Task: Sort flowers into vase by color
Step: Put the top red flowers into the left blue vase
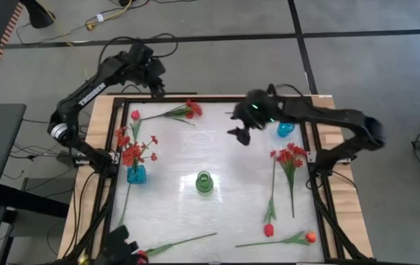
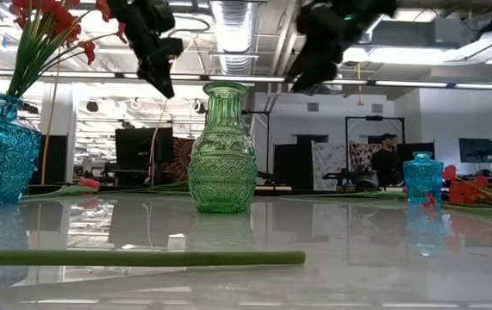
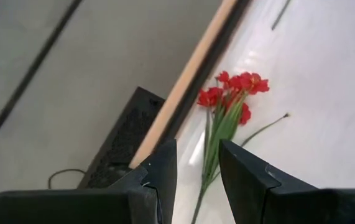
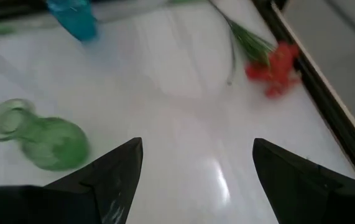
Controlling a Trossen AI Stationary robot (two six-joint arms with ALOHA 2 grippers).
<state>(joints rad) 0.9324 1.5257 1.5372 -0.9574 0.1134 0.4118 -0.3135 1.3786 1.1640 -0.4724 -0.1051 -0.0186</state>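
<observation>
Fingers (image 4: 121, 180) spread in right wrist view, blurred overhead.

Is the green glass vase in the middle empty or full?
Empty: the green glass vase stands upright, no stems poking out.

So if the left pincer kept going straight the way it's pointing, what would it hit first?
Most likely the red spray lying on the table near its edge. In the left wrist view, the left pincer, fingers apart and empty, points right along the spray's stems. Depth is unclear, so it might meet the tabletop first.
</observation>
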